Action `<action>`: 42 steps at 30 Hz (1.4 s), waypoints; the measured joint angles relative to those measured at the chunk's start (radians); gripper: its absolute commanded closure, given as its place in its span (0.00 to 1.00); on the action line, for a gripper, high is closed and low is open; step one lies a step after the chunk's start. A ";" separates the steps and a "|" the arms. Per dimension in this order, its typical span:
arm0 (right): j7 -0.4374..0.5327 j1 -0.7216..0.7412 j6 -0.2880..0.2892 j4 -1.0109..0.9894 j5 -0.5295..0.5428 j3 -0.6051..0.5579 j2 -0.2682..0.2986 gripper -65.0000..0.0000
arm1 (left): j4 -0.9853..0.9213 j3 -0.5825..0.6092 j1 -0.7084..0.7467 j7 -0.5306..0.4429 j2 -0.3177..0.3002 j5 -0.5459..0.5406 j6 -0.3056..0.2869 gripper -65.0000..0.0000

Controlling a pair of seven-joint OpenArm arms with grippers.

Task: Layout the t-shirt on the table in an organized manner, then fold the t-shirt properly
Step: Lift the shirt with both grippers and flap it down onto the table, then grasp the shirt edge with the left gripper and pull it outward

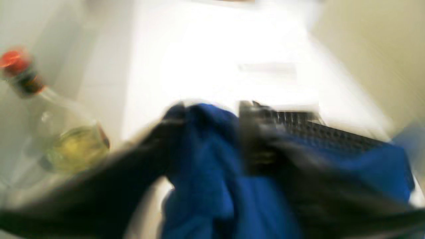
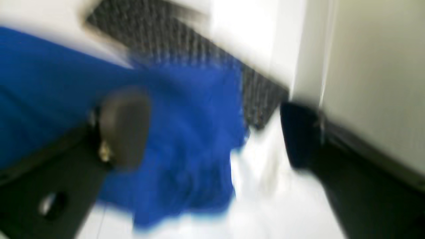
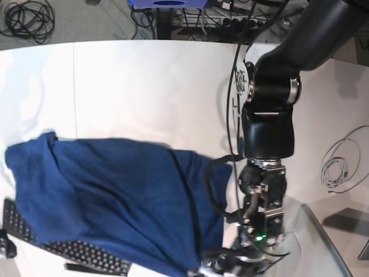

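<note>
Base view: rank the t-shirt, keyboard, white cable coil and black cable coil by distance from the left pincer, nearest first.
1. t-shirt: its edge lies right beside the left pincer, bottom centre.
2. keyboard, bottom left, and white cable coil, far right: too close to call.
3. black cable coil: top left corner.

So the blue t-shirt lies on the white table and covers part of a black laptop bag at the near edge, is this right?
Not quite. The t-shirt lies on the white table, but what it partly covers is a black keyboard, not a laptop bag. The base view shows its rows of keys.
</note>
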 measured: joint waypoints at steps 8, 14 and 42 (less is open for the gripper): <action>0.006 -0.352 -0.002 0.240 -0.014 0.223 -0.040 0.12 | -0.002 0.003 0.185 -0.034 -0.070 -0.126 -0.011 0.00; 0.052 -0.491 0.002 0.230 -0.021 0.418 -0.151 0.12 | 0.082 -0.005 0.456 -0.048 -0.126 -0.129 0.007 0.00; 0.534 -0.365 -0.298 -0.503 -0.005 0.676 -0.111 0.12 | 0.011 0.003 0.632 -0.034 -0.197 -0.393 -0.100 0.11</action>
